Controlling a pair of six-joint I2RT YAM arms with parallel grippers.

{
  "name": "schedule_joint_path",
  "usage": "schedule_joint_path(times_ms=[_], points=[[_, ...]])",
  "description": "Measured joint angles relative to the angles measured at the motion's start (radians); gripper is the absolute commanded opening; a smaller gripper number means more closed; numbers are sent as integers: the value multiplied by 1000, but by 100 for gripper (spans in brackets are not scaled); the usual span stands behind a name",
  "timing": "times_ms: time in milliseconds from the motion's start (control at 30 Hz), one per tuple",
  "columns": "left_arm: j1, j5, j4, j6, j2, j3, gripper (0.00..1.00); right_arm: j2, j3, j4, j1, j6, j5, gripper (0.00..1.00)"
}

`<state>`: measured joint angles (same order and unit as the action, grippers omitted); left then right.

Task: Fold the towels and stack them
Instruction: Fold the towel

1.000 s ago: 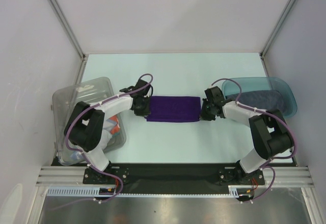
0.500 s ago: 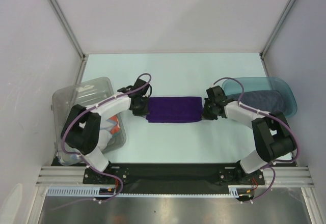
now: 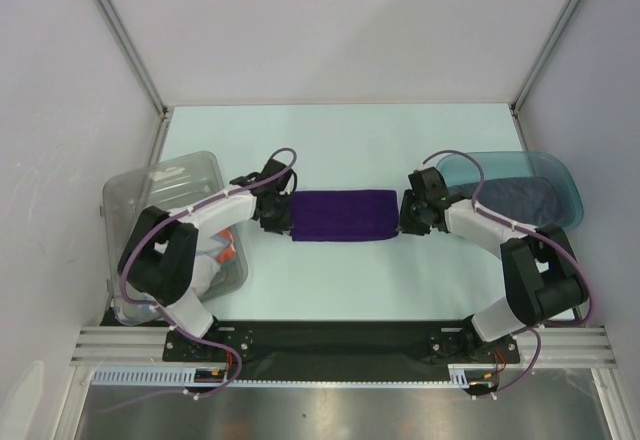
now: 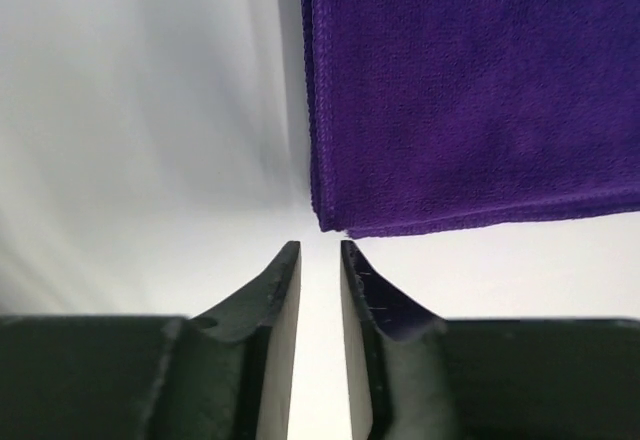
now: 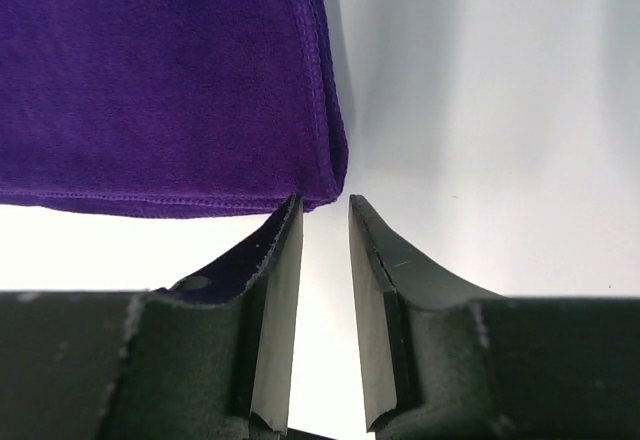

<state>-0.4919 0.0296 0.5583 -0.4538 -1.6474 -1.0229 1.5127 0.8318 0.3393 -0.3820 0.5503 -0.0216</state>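
Towels first: we see the purple towel [image 3: 342, 216] lying folded into a long flat rectangle at the middle of the pale worktop [image 3: 340, 150], its long sides running left to right between the two arms. At its left end sits the left gripper [image 4: 320, 248], and at its right end the right gripper [image 5: 326, 200]. Both are low over the worktop and pointed at the cloth. In the left wrist view the jaws stand a narrow slit apart with nothing between them, only bare worktop showing through the gap. A corner of the purple towel lies just ahead of the tips and a little to one side, its stacked layers showing along the stitched edge. The right wrist view gives us much the same: jaws parted a little, empty, with a folded corner of the towel just beyond the tips, close to one jaw, though we cannot tell whether it touches. Off to the right, the dark navy-grey towel [image 3: 515, 198] rests inside the teal tray [image 3: 560, 175], well apart from the purple one. On the left, the clear bin [image 3: 150, 185] stands beside the left arm, and a patch of orange cloth [image 3: 230, 248] shows through its wall.
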Motion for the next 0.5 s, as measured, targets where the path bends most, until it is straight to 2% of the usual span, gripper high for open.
schedule_joint_path(times_ms=[167,500], points=[[0,-9,-9,-10,2,0,41,-10,0,-1,0,0,6,29],[0,-38,-56,-19,-5,0,41,19,0,-19,0,0,6,27]])
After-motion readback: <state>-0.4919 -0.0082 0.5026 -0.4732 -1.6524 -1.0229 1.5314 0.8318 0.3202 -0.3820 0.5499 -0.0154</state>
